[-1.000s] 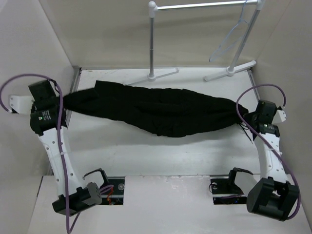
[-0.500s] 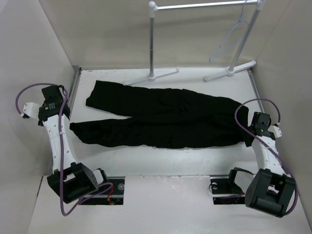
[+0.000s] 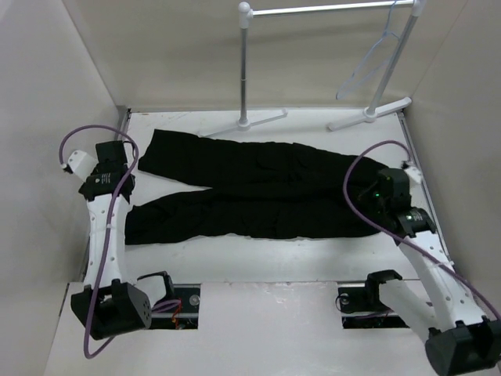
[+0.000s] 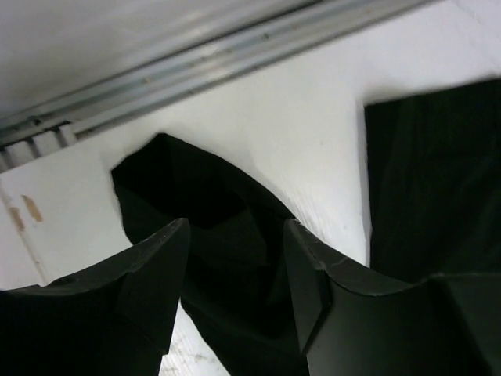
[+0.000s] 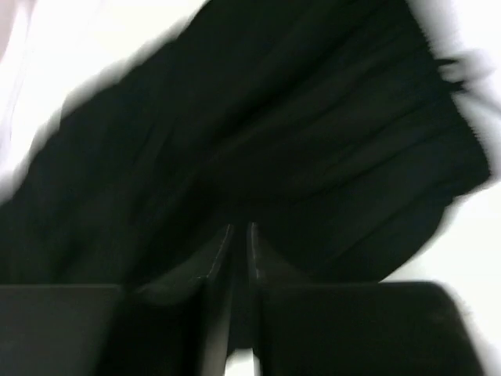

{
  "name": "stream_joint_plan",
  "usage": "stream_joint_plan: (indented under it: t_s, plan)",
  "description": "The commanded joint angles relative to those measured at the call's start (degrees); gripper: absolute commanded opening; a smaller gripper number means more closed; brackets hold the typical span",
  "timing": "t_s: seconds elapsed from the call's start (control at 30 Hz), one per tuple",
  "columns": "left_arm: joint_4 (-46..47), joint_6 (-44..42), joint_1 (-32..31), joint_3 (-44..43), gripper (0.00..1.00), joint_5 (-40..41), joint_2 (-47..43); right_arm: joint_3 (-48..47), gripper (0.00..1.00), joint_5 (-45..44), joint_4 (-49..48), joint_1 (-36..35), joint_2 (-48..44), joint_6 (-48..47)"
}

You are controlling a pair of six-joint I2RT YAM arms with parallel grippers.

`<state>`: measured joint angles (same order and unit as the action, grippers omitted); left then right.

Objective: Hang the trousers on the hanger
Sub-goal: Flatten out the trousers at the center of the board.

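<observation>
Black soft fabric trousers [image 3: 258, 192] lie flat across the white counter [image 3: 258, 254], with the cuffs near its left edge and the waist near its right. A bare strip runs along the near edge. The legs fork apart leftward. The left gripper [image 4: 235, 235] is spread over a cuff. The right gripper [image 5: 240, 231] is almost pressed together above the blurred waist, and I cannot tell whether it pinches any cloth.

Up at the far edge of the white tabletop [image 3: 258, 254] stands the white clothes rack [image 3: 244, 70], both T-shaped feet planted flat.
</observation>
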<state>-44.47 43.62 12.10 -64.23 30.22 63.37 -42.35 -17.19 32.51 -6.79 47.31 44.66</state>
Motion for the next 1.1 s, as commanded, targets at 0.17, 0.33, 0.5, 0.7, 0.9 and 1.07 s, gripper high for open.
stream_joint_plan:
  t_s: [0.17,0.33,0.5,0.7,0.9,1.07]
  plan:
    - [2.72,-3.53,6.66,4.64,0.53,-15.52,11.05,4.2,0.35,9.37,-2.54,-26.02,0.94,-1.86]
    - [2.72,-4.42,9.39,5.68,0.53,-15.2,12.57,6.31,0.7,10.77,-5.52,-32.27,2.7,0.33]
    - [3.6,-4.5,8.96,7.71,0.56,-15.44,13.96,9.56,0.79,11.12,-8.78,-33.69,5.68,1.92]
    - [10.27,-1.26,7.9,10.0,0.54,-17.82,15.9,10.71,0.79,12.71,-13.87,-31.84,12.36,1.04]
    - [12.3,-1.17,7.28,9.03,0.26,-19.4,17.66,11.41,0.8,12.45,-17.48,-31.14,16.84,1.39]
    - [11.86,0.77,9.12,6.14,0.01,-19.41,12.67,12.99,0.63,11.22,-17.75,-27.19,18.43,2.97]
